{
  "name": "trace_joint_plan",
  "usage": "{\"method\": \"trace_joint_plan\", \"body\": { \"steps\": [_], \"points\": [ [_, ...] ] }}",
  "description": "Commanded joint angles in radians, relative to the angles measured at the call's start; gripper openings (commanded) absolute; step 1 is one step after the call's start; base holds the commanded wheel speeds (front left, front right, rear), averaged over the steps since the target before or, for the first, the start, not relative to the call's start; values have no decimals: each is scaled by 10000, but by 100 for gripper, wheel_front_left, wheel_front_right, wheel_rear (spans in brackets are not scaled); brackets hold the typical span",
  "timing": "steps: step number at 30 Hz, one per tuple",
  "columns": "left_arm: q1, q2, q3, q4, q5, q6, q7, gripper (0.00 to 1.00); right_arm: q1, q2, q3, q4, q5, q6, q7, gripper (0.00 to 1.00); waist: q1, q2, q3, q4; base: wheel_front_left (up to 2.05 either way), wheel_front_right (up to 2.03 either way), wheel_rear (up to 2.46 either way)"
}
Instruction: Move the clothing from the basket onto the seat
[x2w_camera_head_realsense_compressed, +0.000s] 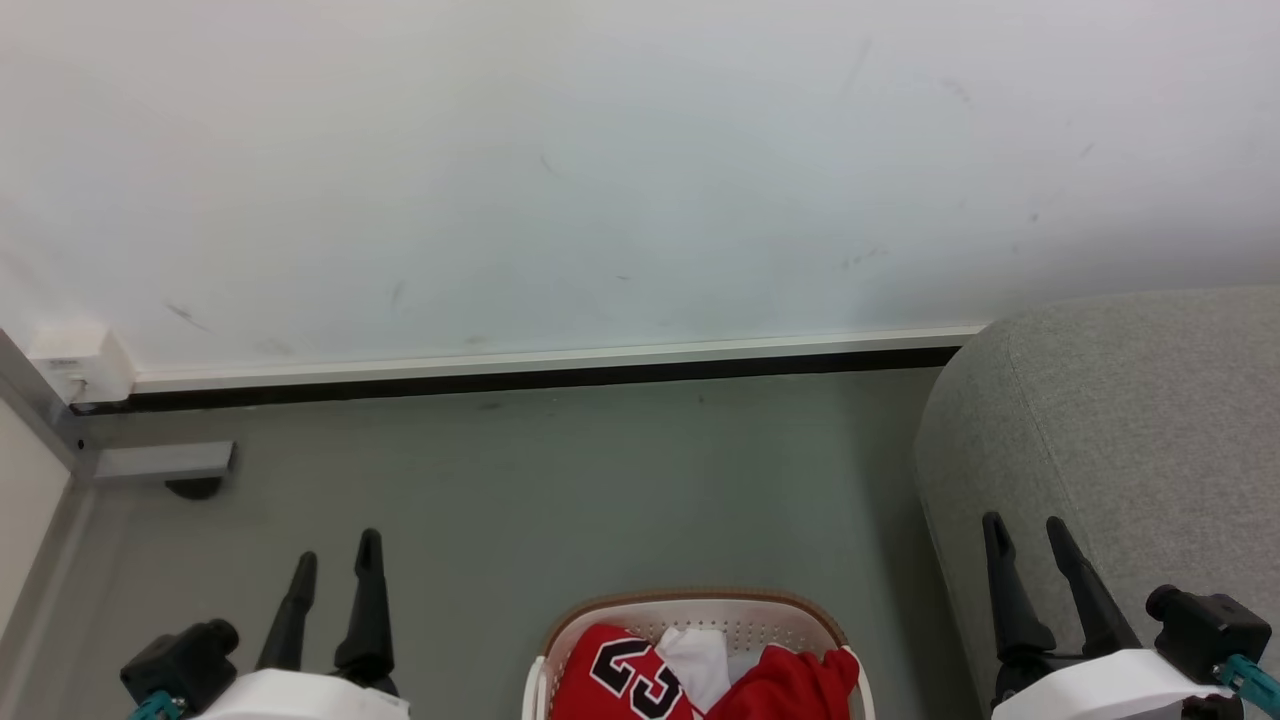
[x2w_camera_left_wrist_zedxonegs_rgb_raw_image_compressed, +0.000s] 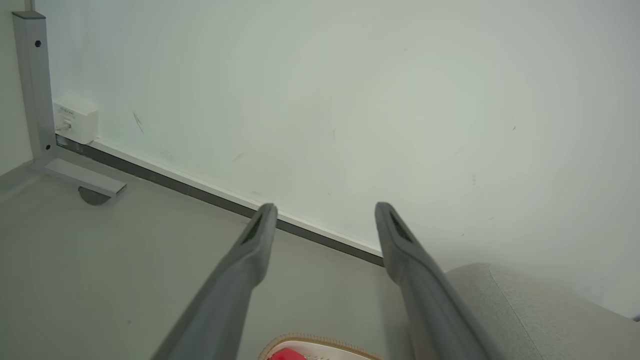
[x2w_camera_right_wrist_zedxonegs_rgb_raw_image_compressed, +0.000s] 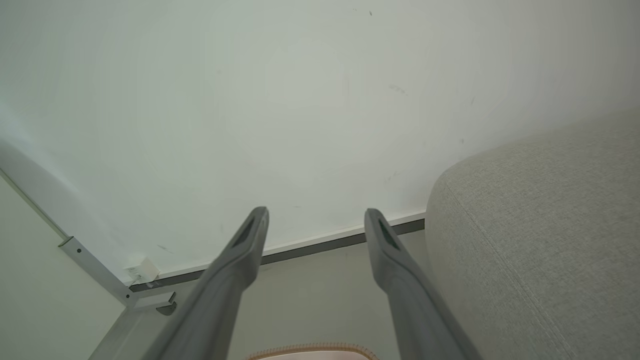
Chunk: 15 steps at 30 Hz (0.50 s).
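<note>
The left gripper (x2w_camera_head_realsense_compressed: 338, 550) is hanging at the near left with its two dark fingers standing wide apart and nothing between them, the tips pointing toward the far wall (x2w_camera_head_realsense_compressed: 600, 170) above bare grey floor (x2w_camera_head_realsense_compressed: 560, 480). The right gripper (x2w_camera_head_realsense_compressed: 1025, 523) is hovering at the near right, its jaws likewise spread fully and gripping nothing, with its fingers showing in front of the rounded left end of the seat (x2w_camera_head_realsense_compressed: 1130, 420); whether they are touching the fabric cannot be told. Between the two grippers, at the near edge, the basket (x2w_camera_head_realsense_compressed: 690, 597) is sitting on the floor just left of the seat, and the clothing (x2w_camera_head_realsense_compressed: 625, 670) is lying inside it: a red piece showing the black-and-white number 23 on the left and a plain red fold on the right, with a white cloth (x2w_camera_head_realsense_compressed: 700, 655) poking up between them. Farther out, a dark baseboard (x2w_camera_head_realsense_compressed: 540, 375) is running along the foot of the wall, and a metal bracket (x2w_camera_head_realsense_compressed: 160, 460) is resting on the floor in the far left corner beneath a small white box (x2w_camera_head_realsense_compressed: 80, 360).
</note>
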Motion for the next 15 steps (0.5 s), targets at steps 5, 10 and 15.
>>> {"method": "trace_joint_plan", "body": {
  "steps": [5,10,15],
  "points": [
    [29,102,-40,2,698,6,-208,100,-267,0,101,60,-766,-12,-207,100,0,-1,-3,-28,0,0,0],
    [31,87,-88,5,1177,21,-333,100,-313,10,160,119,-1207,-13,-326,100,0,-1,2,-45,0,0,0],
    [33,73,-147,-26,1551,17,-419,100,-291,17,212,73,-1560,-14,-416,100,0,-1,11,-66,0,0,0]
  ]
}}
